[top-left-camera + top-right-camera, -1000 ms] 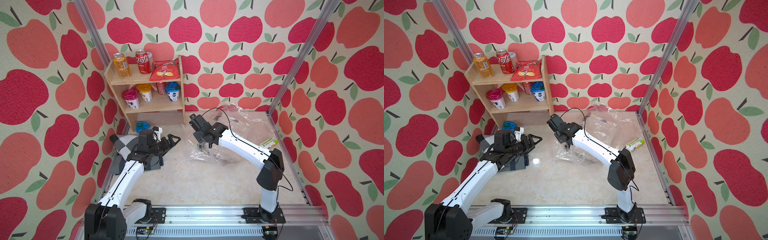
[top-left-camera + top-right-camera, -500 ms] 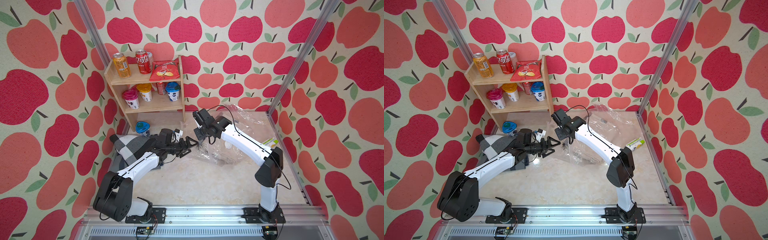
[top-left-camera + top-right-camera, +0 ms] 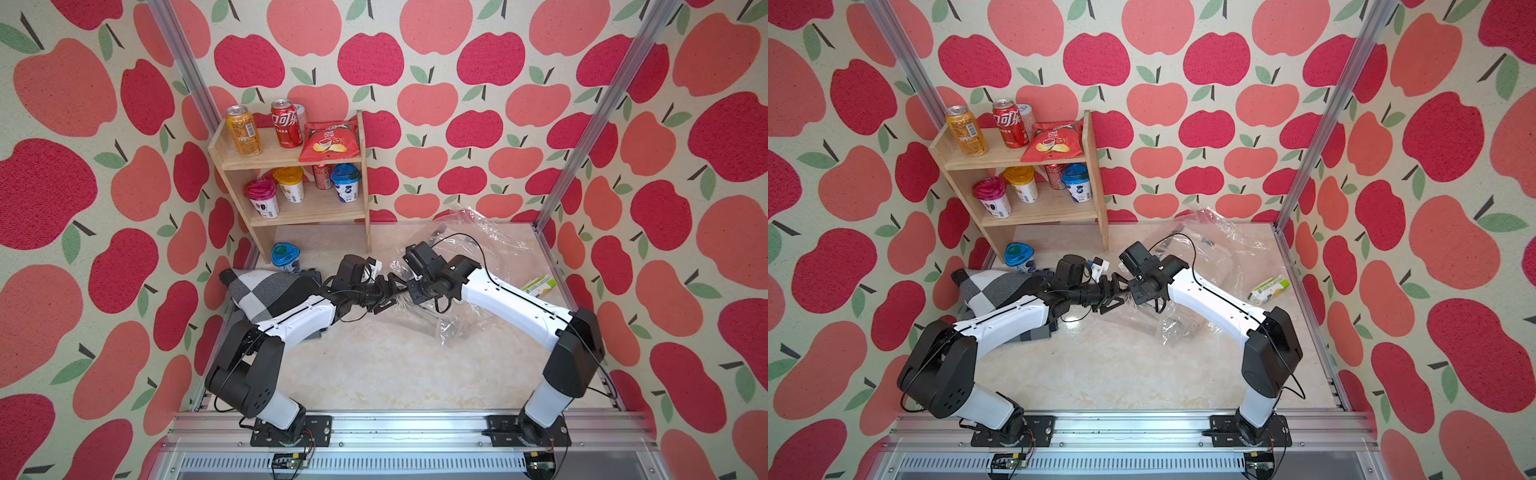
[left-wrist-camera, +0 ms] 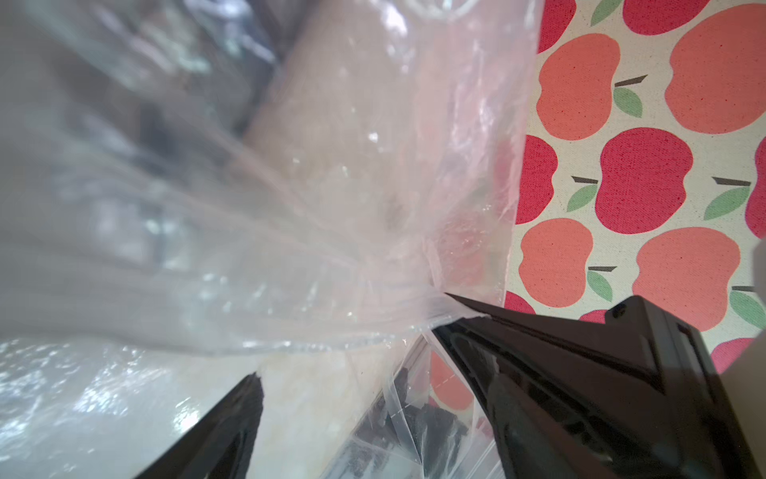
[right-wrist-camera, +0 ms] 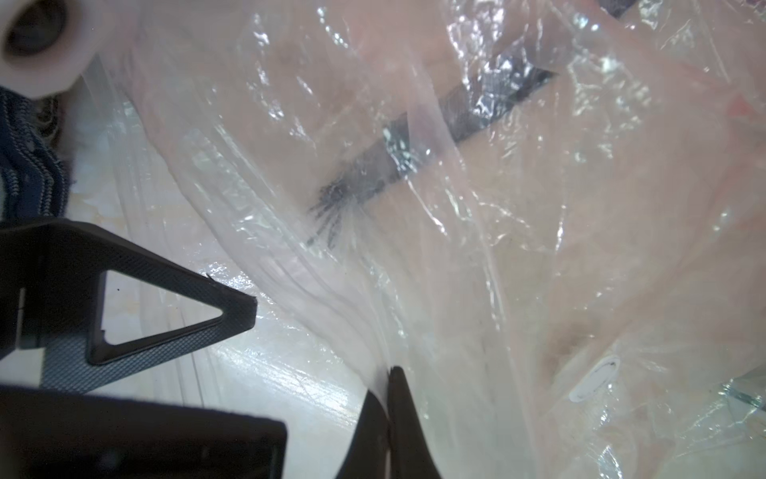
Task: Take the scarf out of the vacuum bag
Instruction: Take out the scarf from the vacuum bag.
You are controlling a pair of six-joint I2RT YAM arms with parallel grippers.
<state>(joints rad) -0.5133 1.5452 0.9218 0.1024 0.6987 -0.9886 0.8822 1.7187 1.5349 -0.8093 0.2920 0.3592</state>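
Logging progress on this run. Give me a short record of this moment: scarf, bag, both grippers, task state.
scarf: beige-pink with dark stripes and a fringe, lying on the table, inside the bag
vacuum bag: clear, crumpled, with the scarf inside
right gripper: shut on the vacuum bag's edge
left gripper: open, at the same edge
task state: scarf still in the bag

Scarf (image 3: 266, 286): beige-pink with dark stripes.
Vacuum bag (image 3: 498, 249): clear.
Walls (image 3: 415, 62): red and coral apples, green leaves, cream ground.
Shelf (image 3: 365, 187): pale wood.
Tabletop (image 3: 395, 365): beige marble pattern.
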